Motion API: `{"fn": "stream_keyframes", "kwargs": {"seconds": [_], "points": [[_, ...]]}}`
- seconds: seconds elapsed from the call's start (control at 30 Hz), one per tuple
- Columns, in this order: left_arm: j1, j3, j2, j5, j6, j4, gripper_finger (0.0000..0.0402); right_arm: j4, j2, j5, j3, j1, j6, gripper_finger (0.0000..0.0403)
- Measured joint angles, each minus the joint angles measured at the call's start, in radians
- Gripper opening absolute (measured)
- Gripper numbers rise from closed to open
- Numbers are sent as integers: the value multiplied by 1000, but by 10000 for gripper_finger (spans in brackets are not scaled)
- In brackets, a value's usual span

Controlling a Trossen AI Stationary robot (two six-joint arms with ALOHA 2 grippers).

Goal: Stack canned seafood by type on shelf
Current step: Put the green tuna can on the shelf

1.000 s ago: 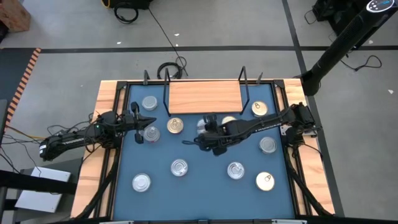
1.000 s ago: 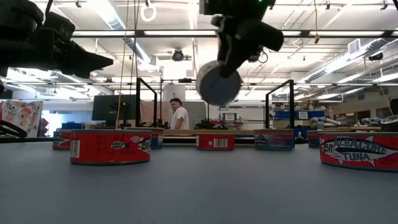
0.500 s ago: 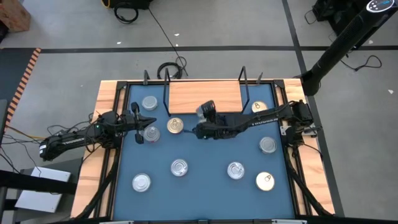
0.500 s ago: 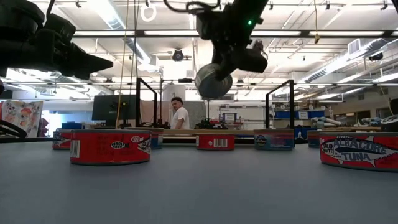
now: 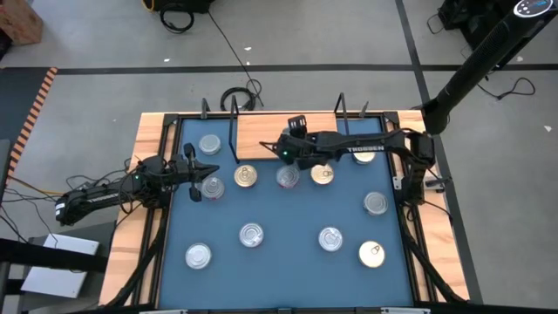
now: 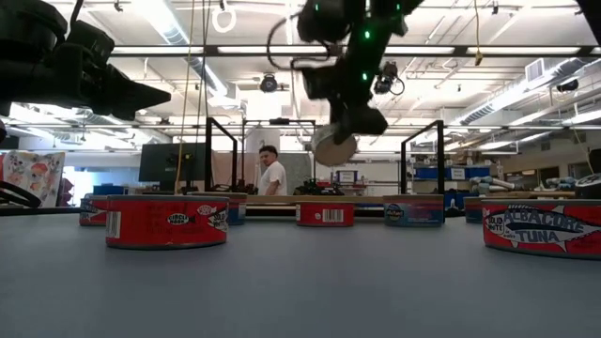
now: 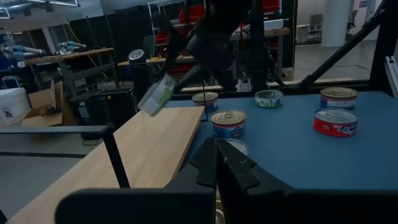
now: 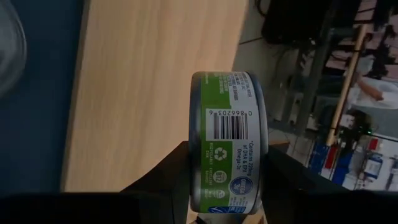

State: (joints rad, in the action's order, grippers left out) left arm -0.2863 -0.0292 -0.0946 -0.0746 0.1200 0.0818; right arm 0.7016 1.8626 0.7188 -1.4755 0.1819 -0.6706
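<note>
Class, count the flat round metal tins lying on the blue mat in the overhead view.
11 tins: two far left, three in a row before the wooden shelf at, two right, four lowest. The right arm may hide another.

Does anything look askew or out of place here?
Only the held tin: the right pincer carries it on edge above the shelf. Other tins sit flat on the mat; nothing spilled or dented.

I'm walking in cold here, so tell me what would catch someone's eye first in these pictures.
First, the right gripper holding a green-labelled tin on edge in the air above the bare wooden shelf at the table's far side. Next, the other tins scattered flat over the blue mat, a red one nearest the low camera. The left gripper waits shut at the left.
</note>
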Motion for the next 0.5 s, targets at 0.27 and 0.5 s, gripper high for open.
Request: {"fn": "stream_keyframes", "kwargs": {"seconds": [0.27,0.5], "points": [[0,0,0,0,0,-2,5,-338,0,-68,131,86,-133,148],[0,0,0,0,-1,-2,5,-583,0,-158,236,167,-216,148]]}}
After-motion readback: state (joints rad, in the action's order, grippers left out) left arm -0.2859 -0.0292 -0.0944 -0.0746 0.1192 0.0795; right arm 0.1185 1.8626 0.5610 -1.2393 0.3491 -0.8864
